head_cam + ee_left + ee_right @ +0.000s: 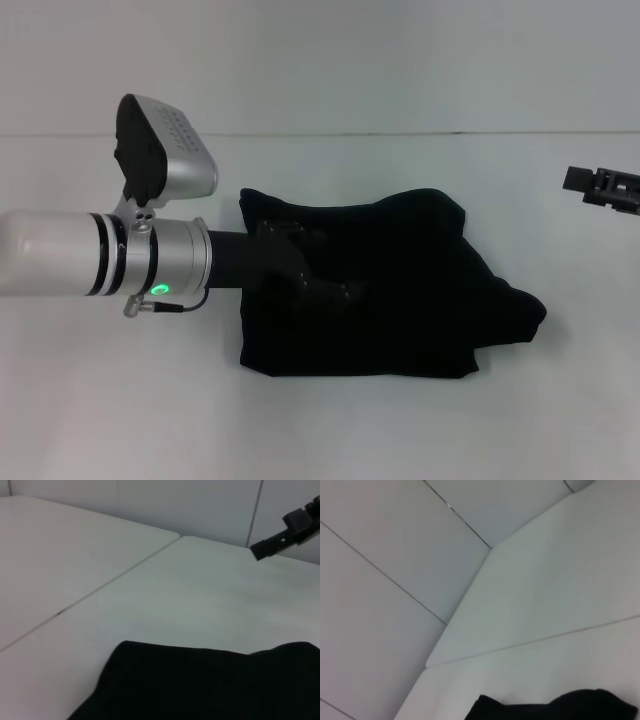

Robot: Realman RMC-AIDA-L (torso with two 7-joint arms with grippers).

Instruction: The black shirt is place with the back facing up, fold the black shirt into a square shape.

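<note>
Left gripper [335,290] reaches level over black shirt [420,300].

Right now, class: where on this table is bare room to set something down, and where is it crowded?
Bare white table lies along the near edge below the black shirt, behind it toward the wall, and between the shirt and the right gripper. The middle is crowded: the left gripper reaches over the shirt.
</note>
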